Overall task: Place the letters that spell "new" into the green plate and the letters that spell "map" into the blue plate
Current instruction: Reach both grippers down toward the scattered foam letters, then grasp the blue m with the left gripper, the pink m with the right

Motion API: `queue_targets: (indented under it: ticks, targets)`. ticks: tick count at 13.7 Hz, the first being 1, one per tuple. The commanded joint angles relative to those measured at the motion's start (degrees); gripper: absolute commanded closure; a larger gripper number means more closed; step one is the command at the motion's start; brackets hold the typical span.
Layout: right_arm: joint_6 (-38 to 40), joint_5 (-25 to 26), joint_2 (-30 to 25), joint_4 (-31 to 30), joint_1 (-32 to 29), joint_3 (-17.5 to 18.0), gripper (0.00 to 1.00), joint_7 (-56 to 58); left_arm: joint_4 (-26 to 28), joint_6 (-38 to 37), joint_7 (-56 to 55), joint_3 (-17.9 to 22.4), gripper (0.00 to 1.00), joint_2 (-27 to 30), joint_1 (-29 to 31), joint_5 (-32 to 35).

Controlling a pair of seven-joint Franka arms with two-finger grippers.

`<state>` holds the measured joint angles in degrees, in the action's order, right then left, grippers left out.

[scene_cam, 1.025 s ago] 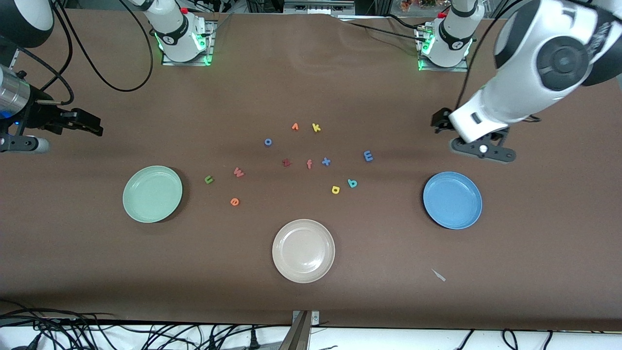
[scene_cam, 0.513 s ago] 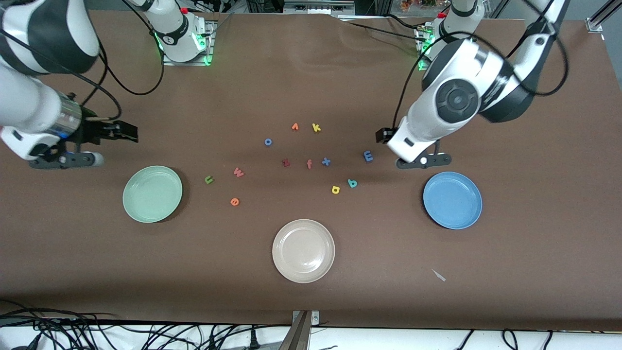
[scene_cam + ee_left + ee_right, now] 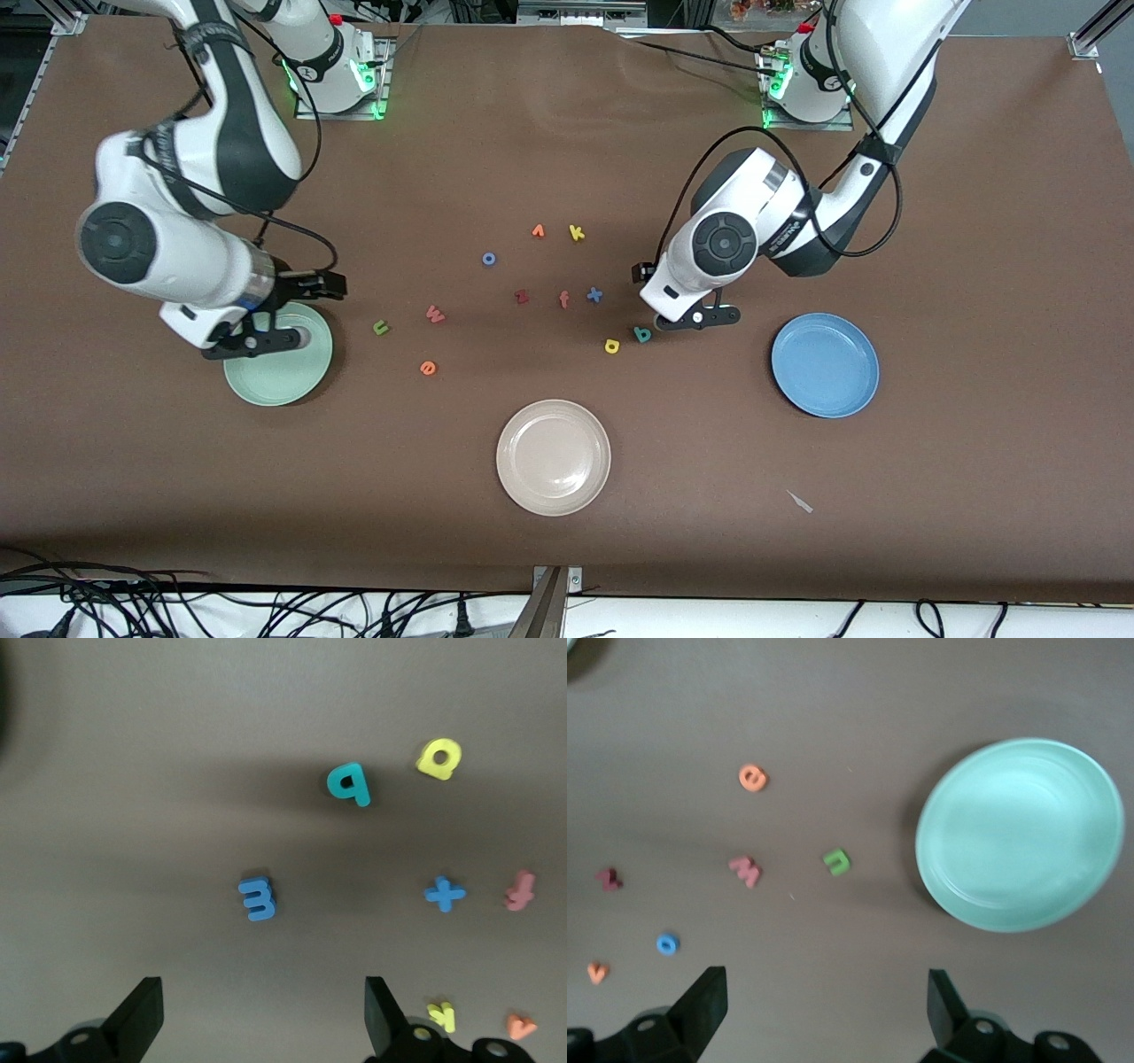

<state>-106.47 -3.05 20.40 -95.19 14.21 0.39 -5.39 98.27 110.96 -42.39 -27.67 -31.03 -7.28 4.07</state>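
The olive n (image 3: 381,327), pinkish w (image 3: 434,313) and orange e (image 3: 428,367) lie on the table beside the green plate (image 3: 283,381). My right gripper (image 3: 257,337) hangs open over that plate's rim with nothing between its fingers; in its wrist view (image 3: 824,979) the n (image 3: 836,861) lies close to the plate (image 3: 1021,835). Teal p (image 3: 643,334) and yellow a (image 3: 611,346) lie toward the blue plate (image 3: 825,364). My left gripper (image 3: 695,317) is open and empty above the blue m (image 3: 257,899), which its hand hides in the front view.
A beige-white plate (image 3: 553,456) sits nearest the front camera. Spare letters lie mid-table: dark red z (image 3: 522,296), pink f (image 3: 563,299), blue x (image 3: 594,294), yellow k (image 3: 577,232), an orange letter (image 3: 538,231) and blue o (image 3: 488,259).
Both arms have swung in from the table's ends. The right gripper came over the green plate; the left gripper came over the blue m, now covering it. No letter has moved.
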Motion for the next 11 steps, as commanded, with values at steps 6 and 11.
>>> queue_targets:
  ticks: [6,11]
  targets:
    - [-28.24,0.24,0.86,-19.24,6.44,-0.21,0.0,-2.96,14.4,18.23,-4.7,-0.1,0.1,0.89,2.71,1.29]
    - [-34.41,0.24,6.75,-19.25,8.73,-0.21,0.0,-2.08,15.1,21.66,-6.39,0.16,0.17,-1.84,2.01,1.73]
